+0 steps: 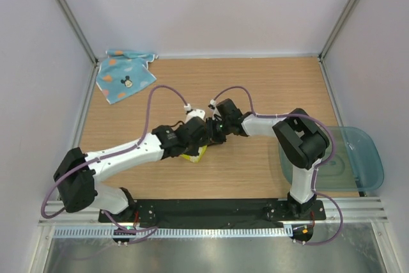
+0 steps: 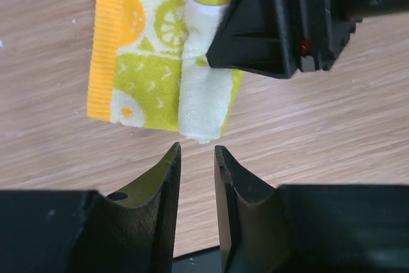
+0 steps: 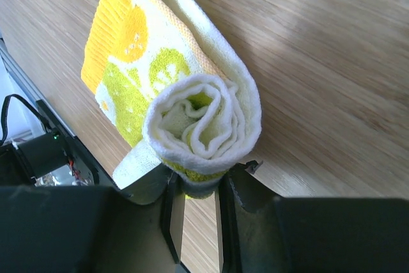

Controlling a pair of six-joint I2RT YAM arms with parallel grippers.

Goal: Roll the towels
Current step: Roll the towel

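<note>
The yellow towel (image 2: 147,62) with green lemon print lies mid-table, one side wound into a roll (image 3: 201,123) and the flat part still spread beside it. My right gripper (image 3: 199,183) is shut on the far end of that roll, its fingers pinching the lower layers. My left gripper (image 2: 197,151) sits just short of the roll's other end, its jaws a narrow gap apart with only bare wood between them. From above, both grippers meet over the yellow towel (image 1: 195,154). The light blue towel (image 1: 124,76) with the mouse face lies crumpled at the far left corner.
A clear bluish plastic tub (image 1: 348,158) stands at the table's right edge. White walls with metal posts close off the back and both sides. The right arm's black housing (image 2: 281,23) hangs over the yellow towel's far end.
</note>
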